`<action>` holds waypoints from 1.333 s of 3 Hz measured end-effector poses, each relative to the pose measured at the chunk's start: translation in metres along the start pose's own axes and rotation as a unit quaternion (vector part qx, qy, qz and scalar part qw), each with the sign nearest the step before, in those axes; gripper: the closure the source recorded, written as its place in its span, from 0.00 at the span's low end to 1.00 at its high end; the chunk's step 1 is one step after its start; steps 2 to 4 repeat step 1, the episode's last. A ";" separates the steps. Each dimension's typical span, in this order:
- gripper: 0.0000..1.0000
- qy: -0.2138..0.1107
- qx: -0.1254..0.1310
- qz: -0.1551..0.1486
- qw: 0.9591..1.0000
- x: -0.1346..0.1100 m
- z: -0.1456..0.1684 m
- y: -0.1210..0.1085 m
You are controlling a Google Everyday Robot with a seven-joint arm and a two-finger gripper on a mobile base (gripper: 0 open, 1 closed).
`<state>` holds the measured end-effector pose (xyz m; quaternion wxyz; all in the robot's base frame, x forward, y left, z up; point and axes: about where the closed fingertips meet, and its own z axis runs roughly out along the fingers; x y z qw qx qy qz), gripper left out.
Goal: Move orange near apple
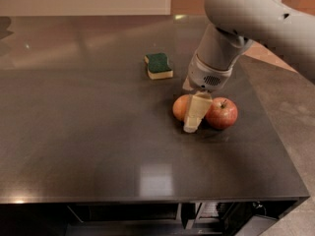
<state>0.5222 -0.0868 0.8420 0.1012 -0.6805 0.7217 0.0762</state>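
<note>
The orange (180, 107) sits on the dark tabletop (88, 132), right of centre. The red apple (222, 113) with its short stem stands just to its right, a small gap apart or touching. My gripper (192, 118) hangs down from the grey arm (221, 48) and is low at the orange, covering the orange's right side and the space between the two fruits. Both fruits rest on the table.
A green and yellow sponge (159, 65) lies behind and left of the fruits. The table's right edge (275, 132) is close to the fruits, with floor beyond on the right.
</note>
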 end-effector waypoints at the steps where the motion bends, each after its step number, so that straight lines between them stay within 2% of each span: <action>1: 0.00 0.000 0.000 0.000 1.000 0.000 0.000 0.000; 4: 0.00 0.000 0.000 0.000 1.000 0.000 0.000 0.000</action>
